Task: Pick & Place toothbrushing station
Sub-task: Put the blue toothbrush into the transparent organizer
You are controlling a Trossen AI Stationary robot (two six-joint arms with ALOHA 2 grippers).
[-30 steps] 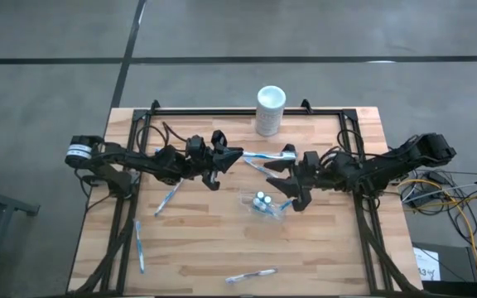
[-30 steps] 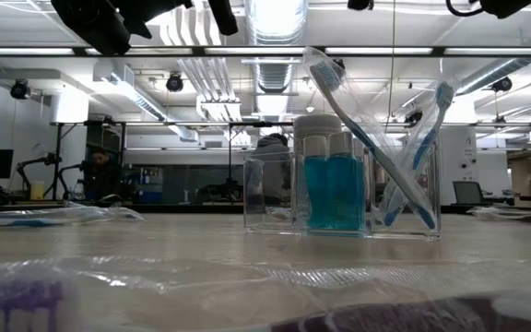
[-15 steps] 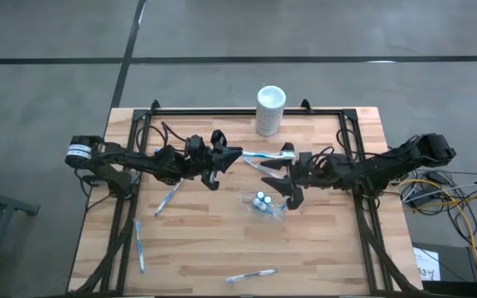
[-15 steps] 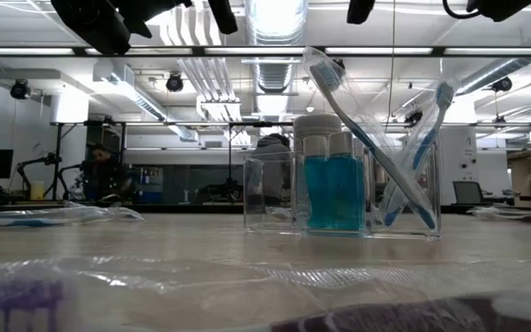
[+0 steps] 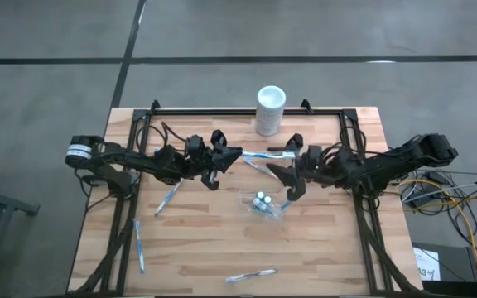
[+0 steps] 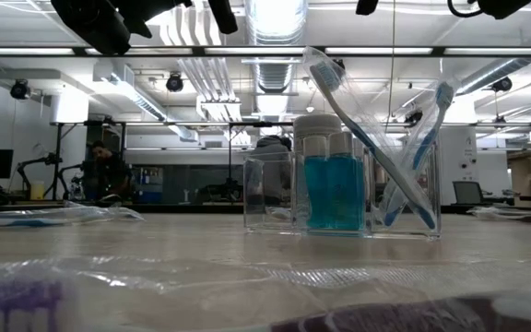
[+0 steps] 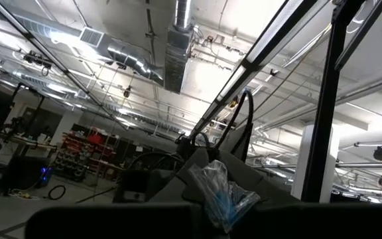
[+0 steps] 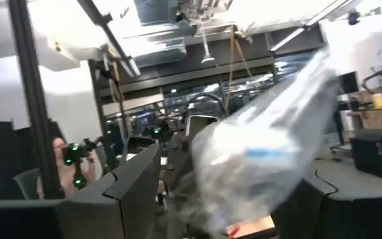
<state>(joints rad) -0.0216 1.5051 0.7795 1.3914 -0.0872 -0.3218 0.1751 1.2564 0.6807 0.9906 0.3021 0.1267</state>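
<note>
The right gripper (image 5: 286,175), fingers spread wide and empty, has backed up-frame from the small clear plastic cup (image 5: 263,204) at frame centre. The left gripper (image 5: 237,154) stays pinched on a wrapped blue-and-white toothbrush (image 5: 265,155), so handover seems next.

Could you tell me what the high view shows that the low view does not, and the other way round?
Only the high view shows both arms whole: the left gripper shut on a wrapped toothbrush, the right gripper open beside its other end, the white cylinder at the far edge, and loose toothbrushes on the wooden table. Only the low view shows the teal liquid in the tubes and a person in the room behind. Both show the clear cup holding tubes and toothbrushes.
</note>
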